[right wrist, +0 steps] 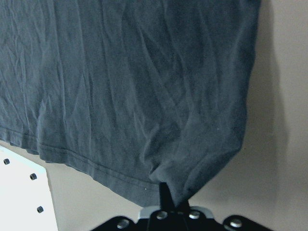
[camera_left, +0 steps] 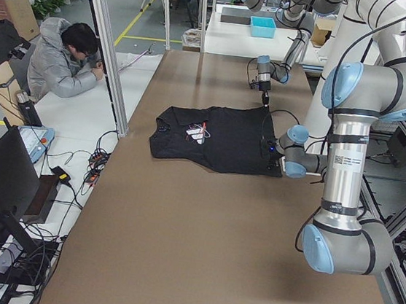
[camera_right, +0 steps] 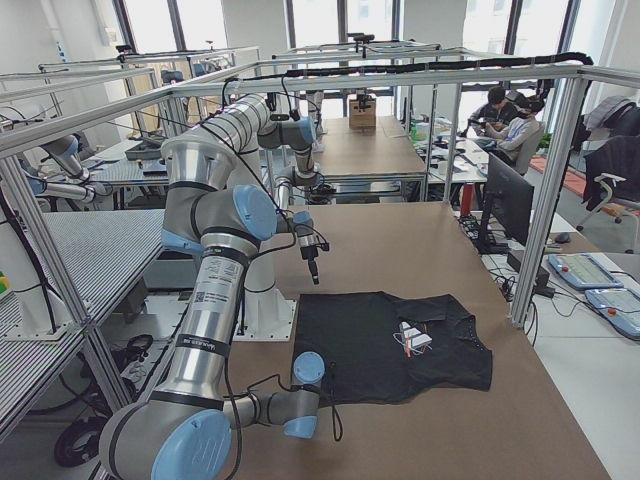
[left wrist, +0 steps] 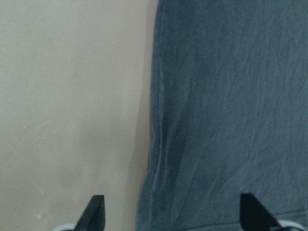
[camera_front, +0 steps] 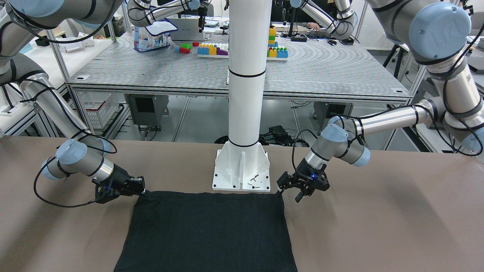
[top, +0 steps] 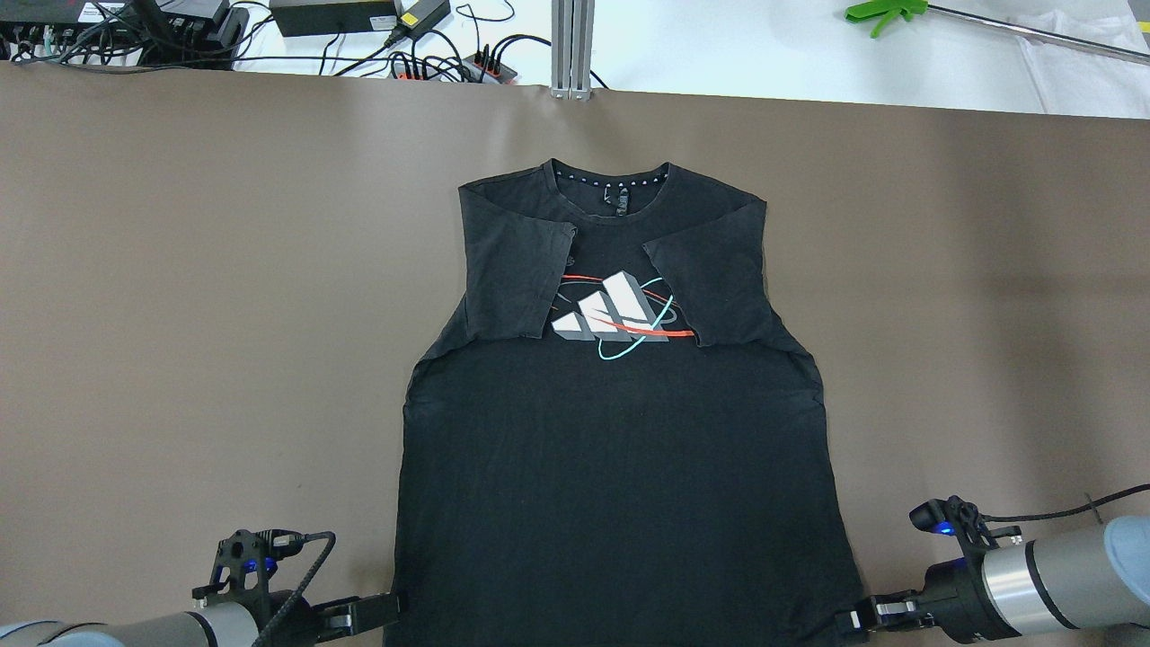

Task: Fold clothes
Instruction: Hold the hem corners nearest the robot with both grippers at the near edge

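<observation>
- Left gripper point(top: 386, 609): low over the table point(top: 198, 314) at the near left corner of the T-shirt's hem. Its fingers point(left wrist: 96, 211) stand wide apart, one above bare table and the other above fabric, and the garment's side edge runs between them.
- T-shirt point(top: 620, 467): black, spread flat and face up in the middle of the brown table. The collar point(top: 609, 180) lies at the far side. The hem lies toward the robot, just beside the white pillar's base plate point(camera_front: 242, 172). Both sleeves point(top: 517, 279) are folded inward across the chest, partly covering a white print point(top: 615, 314) crossed by red and teal lines.
- Right gripper point(top: 853, 620): at the near right corner of the hem. Its fingers are closed together on that corner, and the fabric puckers into the pinch.
</observation>
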{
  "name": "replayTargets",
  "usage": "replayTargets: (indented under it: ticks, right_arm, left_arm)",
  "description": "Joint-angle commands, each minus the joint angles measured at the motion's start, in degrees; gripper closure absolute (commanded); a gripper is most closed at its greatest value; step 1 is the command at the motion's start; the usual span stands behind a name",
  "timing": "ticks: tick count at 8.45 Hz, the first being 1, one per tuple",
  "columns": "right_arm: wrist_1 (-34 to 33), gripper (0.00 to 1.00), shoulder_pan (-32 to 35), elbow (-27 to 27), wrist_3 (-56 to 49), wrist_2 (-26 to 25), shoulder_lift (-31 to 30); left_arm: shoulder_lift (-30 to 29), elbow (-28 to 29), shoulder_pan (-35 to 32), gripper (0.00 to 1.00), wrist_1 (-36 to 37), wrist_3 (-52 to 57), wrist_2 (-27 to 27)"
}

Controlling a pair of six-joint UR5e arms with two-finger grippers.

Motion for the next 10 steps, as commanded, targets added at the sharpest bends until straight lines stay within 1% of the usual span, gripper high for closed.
replayTargets:
  ticks: [1, 2, 3, 5, 6, 8, 9, 10]
  right_arm:
    - [0.07, 1.00, 0.42, -0.11, 0.00, 0.00, -0.11]
    - [0.07, 1.00, 0.42, -0.02, 0.00, 0.00, -0.03]
    - [0.15, 1.00, 0.42, 0.07, 0.00, 0.00, 0.06]
    - [0.59, 1.00, 0.42, 0.15, 0.08, 0.00, 0.15]
    - [0.94, 1.00, 0.42, 0.15, 0.08, 0.09, 0.15]
    - [0.95, 1.00, 0.42, 0.15, 0.08, 0.00, 0.15]
    - [0.95, 1.00, 0.42, 0.15, 0.08, 0.00, 0.15]
    - [1.03, 1.00, 0.42, 0.15, 0.08, -0.08, 0.15]
  left_arm:
    - [-0.79, 4.09, 3.84, 0.00, -1.77, -0.97, 4.40]
    - [-2.36, 4.89, 5.59, 0.00, -1.77, -1.85, 6.51]
    - [-2.55, 4.73, 6.57, 0.00, -1.68, -2.03, 7.66]
    - [-2.47, 4.73, 6.93, 0.00, -1.68, -2.03, 8.11]
    - [-2.38, 4.81, 6.93, 0.06, -1.68, -2.03, 8.64]
    - [-2.47, 4.90, 7.72, 0.08, -1.60, -2.12, 9.34]
    - [-2.56, 4.90, 7.98, 0.22, -1.59, -2.47, 9.43]
    - [-2.56, 4.90, 9.20, 0.52, -1.51, -2.82, 12.39]
